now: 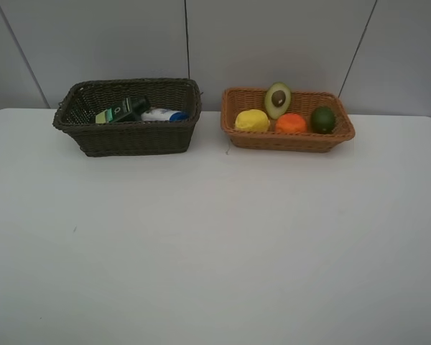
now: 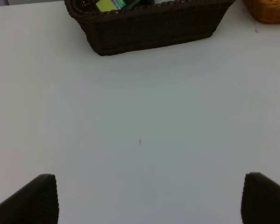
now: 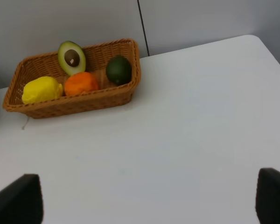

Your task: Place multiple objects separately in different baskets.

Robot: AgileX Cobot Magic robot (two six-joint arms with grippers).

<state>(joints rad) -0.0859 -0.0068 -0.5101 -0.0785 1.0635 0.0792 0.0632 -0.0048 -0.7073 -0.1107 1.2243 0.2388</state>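
The dark brown basket stands at the back left and holds a dark green pump bottle and a white blue-capped bottle, both lying down. To its right, the light orange-brown basket holds a lemon, an orange, a lime and a halved avocado leaning on its back wall. Neither arm shows in the high view. My left gripper is open over bare table, well short of the dark basket. My right gripper is open, well back from the light basket.
The white table stretches from the baskets to the near edge. A grey panelled wall rises just behind the baskets. The table's far right corner shows in the right wrist view.
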